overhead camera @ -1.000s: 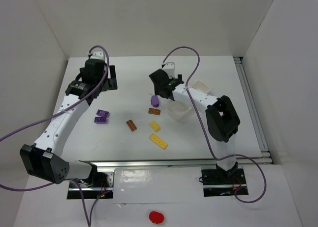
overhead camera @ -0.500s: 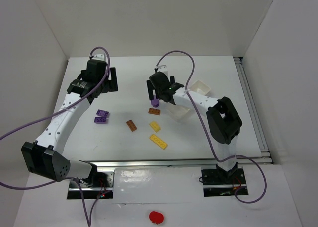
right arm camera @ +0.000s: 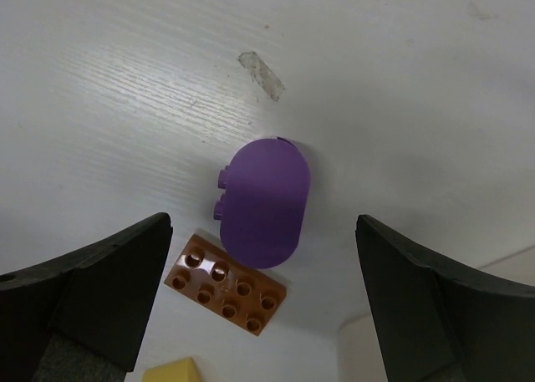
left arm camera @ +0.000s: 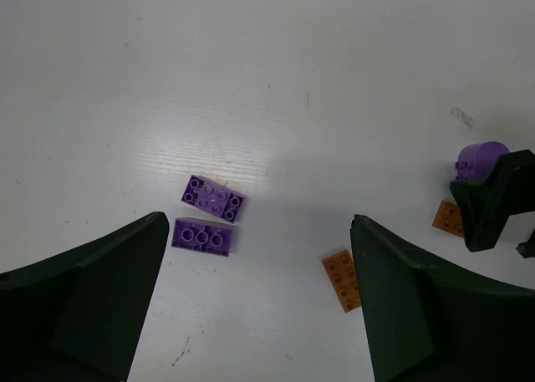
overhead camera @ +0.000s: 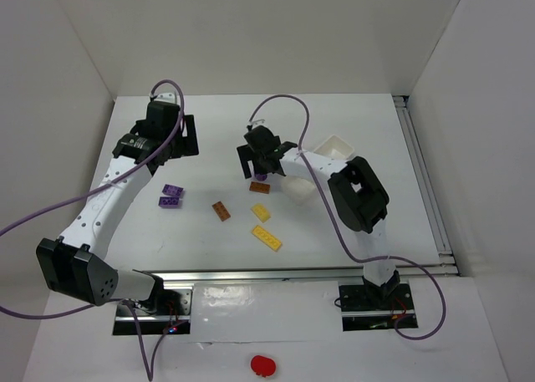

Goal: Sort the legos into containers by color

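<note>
seven legos mid-worktop: three purple, two yellow (overhead camera: 266,237) (overhead camera: 262,211), two brown-orange (overhead camera: 221,211) (overhead camera: 259,187). two white tubs (overhead camera: 337,145) (overhead camera: 299,190) sit toward the right edge. your right gripper (right arm camera: 263,223) has its jaws spread wide, straddling the rounded purple one (right arm camera: 261,202), not touching it. your left gripper (left arm camera: 259,223) is spread too, above the purple pair (left arm camera: 211,198) (left arm camera: 203,236) nearer the left edge.

This is a robotics lab test cell: a white worktop (overhead camera: 334,231) boxed in by plain white panels (overhead camera: 251,31). A left arm (overhead camera: 104,200) and right arm (overhead camera: 361,200) are bolted at an aluminium rail (overhead camera: 276,275), trailing purple cables (overhead camera: 287,97).
</note>
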